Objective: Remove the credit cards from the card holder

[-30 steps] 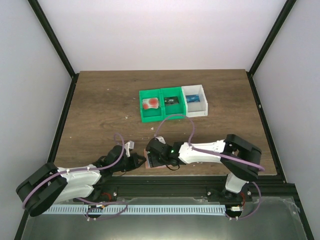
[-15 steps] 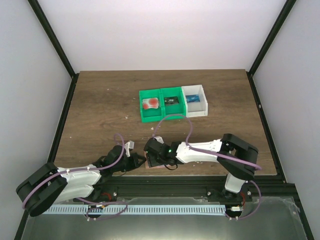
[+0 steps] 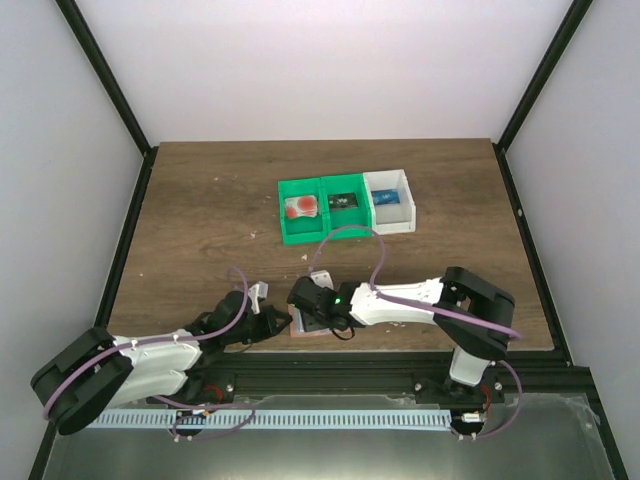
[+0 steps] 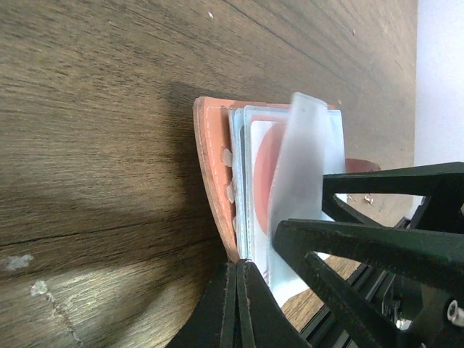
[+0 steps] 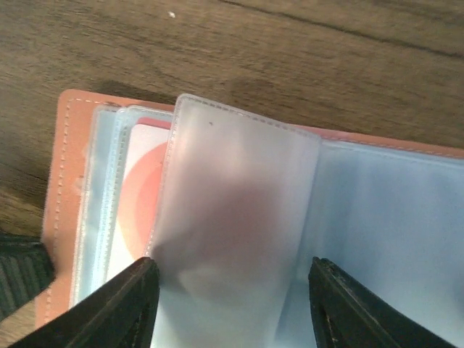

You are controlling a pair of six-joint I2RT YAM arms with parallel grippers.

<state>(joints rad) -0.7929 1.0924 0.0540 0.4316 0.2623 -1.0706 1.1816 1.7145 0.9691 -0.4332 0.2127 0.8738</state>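
Wood-grain table [image 3: 200,200], white walls [image 3: 330,70] | L hand [image 4: 236,270] pinching card holder [image 4: 210,167] edge | R hand [image 5: 232,270] spread wide astride clear sleeve [image 5: 232,196]

A wooden table [image 3: 200,200] bears the card holder [image 4: 209,163] and plastic bins [image 3: 322,206].

Green bins [image 3: 300,238] and white bin [image 3: 393,226] on wooden table [image 3: 200,200]

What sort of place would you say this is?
Probably a lab robot test cell: white wall panels in a black frame enclose a wooden table, the left arm and right arm are mounted at its near edge, and small plastic bins sit out.
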